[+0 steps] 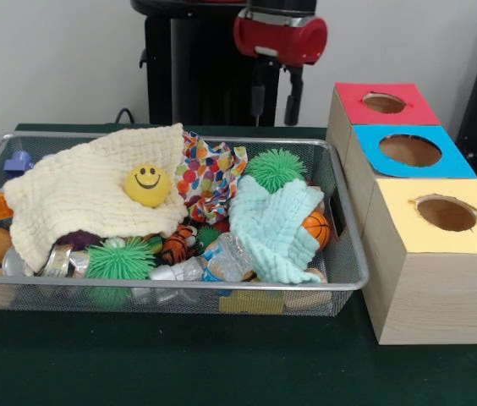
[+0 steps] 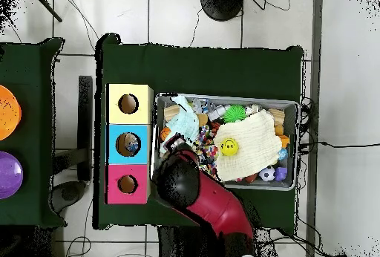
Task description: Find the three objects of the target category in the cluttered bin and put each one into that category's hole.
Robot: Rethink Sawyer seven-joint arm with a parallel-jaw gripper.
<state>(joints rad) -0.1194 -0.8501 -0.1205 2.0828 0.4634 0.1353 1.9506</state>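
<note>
On the green counter (image 1: 222,364) sits a wire mesh bin (image 1: 340,279) heaped with toys. A cream cloth (image 1: 78,199) covers its left half in the front view, with a yellow smiley ball (image 1: 147,184) resting on top. A pale green cloth (image 1: 274,227) lies beside a small basketball (image 1: 315,228), and a green spiky ball (image 1: 274,167) sits behind them. Just beside the bin stand three wooden boxes with holes: yellow-topped (image 1: 446,211), blue-topped (image 1: 409,150) and red-topped (image 1: 384,102). The end effector (image 1: 275,101) hangs above the bin, its two fingers (image 1: 293,97) spread apart and holding nothing.
</note>
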